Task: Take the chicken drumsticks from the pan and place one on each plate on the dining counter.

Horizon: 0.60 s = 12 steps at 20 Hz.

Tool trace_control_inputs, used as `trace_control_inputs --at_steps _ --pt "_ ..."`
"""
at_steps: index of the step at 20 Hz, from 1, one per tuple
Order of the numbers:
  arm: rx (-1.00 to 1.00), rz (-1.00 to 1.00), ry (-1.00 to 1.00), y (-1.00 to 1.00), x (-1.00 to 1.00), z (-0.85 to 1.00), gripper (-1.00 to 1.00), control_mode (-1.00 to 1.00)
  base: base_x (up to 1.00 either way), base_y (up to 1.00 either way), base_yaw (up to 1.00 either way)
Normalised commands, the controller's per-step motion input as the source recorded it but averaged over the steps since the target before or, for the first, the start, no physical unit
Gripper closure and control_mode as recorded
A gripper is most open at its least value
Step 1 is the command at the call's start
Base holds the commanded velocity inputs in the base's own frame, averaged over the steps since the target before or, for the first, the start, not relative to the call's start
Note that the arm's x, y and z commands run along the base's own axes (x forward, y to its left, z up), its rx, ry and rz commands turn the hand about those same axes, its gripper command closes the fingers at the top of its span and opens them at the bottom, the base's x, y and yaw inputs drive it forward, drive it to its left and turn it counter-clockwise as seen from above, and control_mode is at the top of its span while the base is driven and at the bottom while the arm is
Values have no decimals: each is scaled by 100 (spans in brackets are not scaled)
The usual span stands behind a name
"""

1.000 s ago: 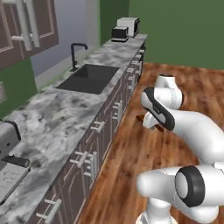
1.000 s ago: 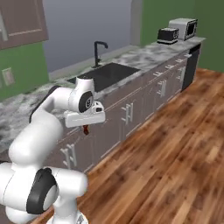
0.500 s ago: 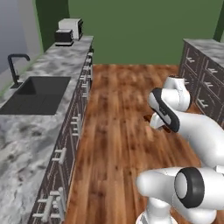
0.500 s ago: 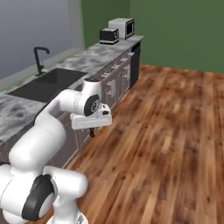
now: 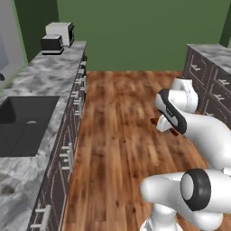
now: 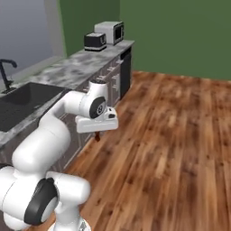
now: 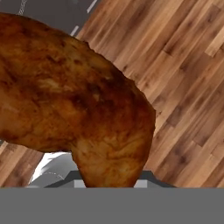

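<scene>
The fingers (image 6: pixel 96 136) are clamped narrowly on an orange-brown browned chicken drumstick (image 7: pixel 74 109), which hangs under the hand above the brown wooden plank floor (image 6: pixel 180 135). As I judge it, the carry goes well if the grip stays firm and the hand steady while the base drives on toward the dining surface, releasing only once over a plate. Against the earlier pictures the whole scene has swung, so the camera moved: the grey marbled kitchen surface (image 5: pixel 45 76) with its dark sink (image 5: pixel 20 124) now lies further left.
</scene>
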Motion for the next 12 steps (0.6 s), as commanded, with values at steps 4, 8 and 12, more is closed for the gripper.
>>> trace_control_inputs --at_steps 4,8,12 --pt "0 0 0 0 0 0 100 100 81 -48 -10" --pt "0 0 0 0 0 0 100 100 76 -54 -9" --pt "0 0 0 0 0 0 100 100 66 -54 -16"
